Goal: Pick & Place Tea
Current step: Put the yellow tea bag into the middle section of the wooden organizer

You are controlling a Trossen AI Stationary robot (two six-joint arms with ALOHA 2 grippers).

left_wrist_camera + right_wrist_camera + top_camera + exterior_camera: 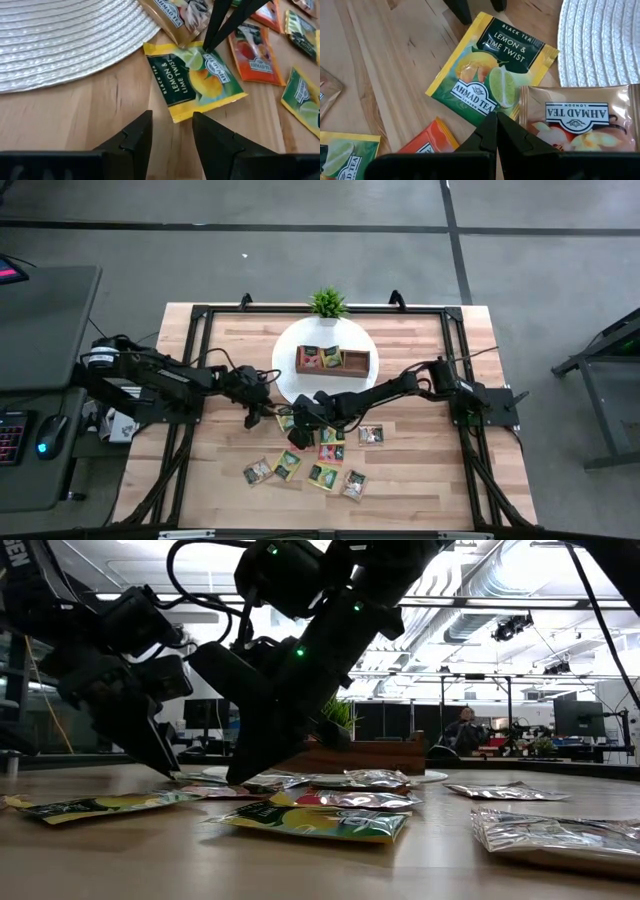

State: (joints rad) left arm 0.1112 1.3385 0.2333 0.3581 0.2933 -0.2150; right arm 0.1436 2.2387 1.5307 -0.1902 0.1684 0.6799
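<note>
Lemon & Lime Twist sachet (197, 82) lies flat on the wooden table (420, 480), just beside the edge of the white woven mat (65, 35); a beige sachet (575, 117) sits against its corner, partly on the mat. Other sachets (300, 468) lie scattered across the table nearer the front edge; two more stand in the wooden tray (335, 362) on the mat. Right gripper (496, 131) is down at the yellow sachet, fingers pressed together, tip on or just over its edge; contact hard to confirm. Left gripper (172, 135) sits low on the opposite side of the same sachet, fingers narrowly parted, nothing between them. Potted plant (328, 304) behind the mat.
</note>
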